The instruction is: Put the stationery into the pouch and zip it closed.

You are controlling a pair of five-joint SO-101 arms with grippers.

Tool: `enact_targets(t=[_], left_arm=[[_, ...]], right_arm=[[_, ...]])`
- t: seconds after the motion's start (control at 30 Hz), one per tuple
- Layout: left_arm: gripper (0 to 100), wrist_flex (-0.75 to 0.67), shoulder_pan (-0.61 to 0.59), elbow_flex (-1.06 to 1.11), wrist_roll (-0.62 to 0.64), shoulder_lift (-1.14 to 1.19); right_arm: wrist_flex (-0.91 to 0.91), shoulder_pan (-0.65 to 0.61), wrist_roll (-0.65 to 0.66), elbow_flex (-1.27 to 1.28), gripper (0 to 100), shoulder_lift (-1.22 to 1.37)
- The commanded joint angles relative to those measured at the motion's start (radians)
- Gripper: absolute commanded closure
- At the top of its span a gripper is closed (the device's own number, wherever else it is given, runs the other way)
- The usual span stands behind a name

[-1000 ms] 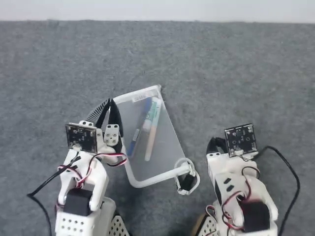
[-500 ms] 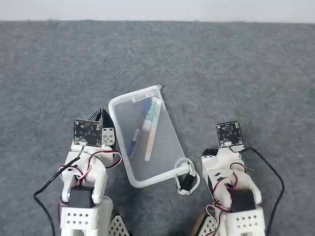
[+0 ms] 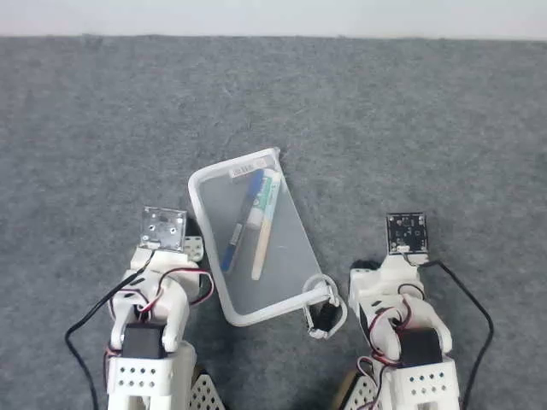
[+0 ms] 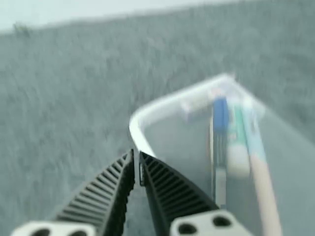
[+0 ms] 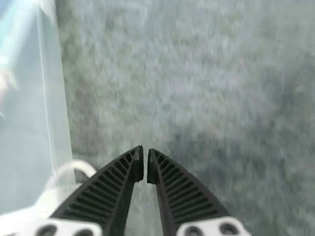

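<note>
two grippers, each with jaws pressed together on nothing: the left gripper point(image 4: 137, 156) has its tips just beside the rim of the clear pouch point(image 3: 291, 256), and the right gripper point(image 5: 145, 152) is near the pouch's white ring point(image 3: 325, 301). the pouch lies mid-frame in the high view on grey carpet point(image 3: 410, 120), with a blue pen point(image 3: 237, 232), a green-and-white marker and a light-blue-and-beige pen inside.

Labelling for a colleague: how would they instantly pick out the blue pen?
On the grey felt table lies a clear plastic pouch with a white border. Inside are three sticks side by side; the slim dark-blue pen differs from the thicker green-and-white marker and the light-blue-and-beige pen.
</note>
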Motion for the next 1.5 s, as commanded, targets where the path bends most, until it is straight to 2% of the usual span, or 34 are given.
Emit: enact_targets(t=[0.0, 0.13, 0.4, 1.47], left_arm=[[99, 0.086, -0.002, -0.015, -0.008, -0.012], [99, 0.17, -0.002, -0.015, -0.009, -0.012], [99, 0.351, -0.002, -0.018, -0.009, -0.015], [99, 0.351, -0.002, -0.019, -0.009, -0.015]], right_arm=[[0.091, 0.018, -0.009, 0.02, 99.1, -0.018], [0.157, 0.016, -0.009, 0.02, 99.1, -0.018], [0.159, 0.018, -0.009, 0.02, 99.1, -0.019], [0.159, 0.015, -0.009, 0.02, 99.1, -0.019]])
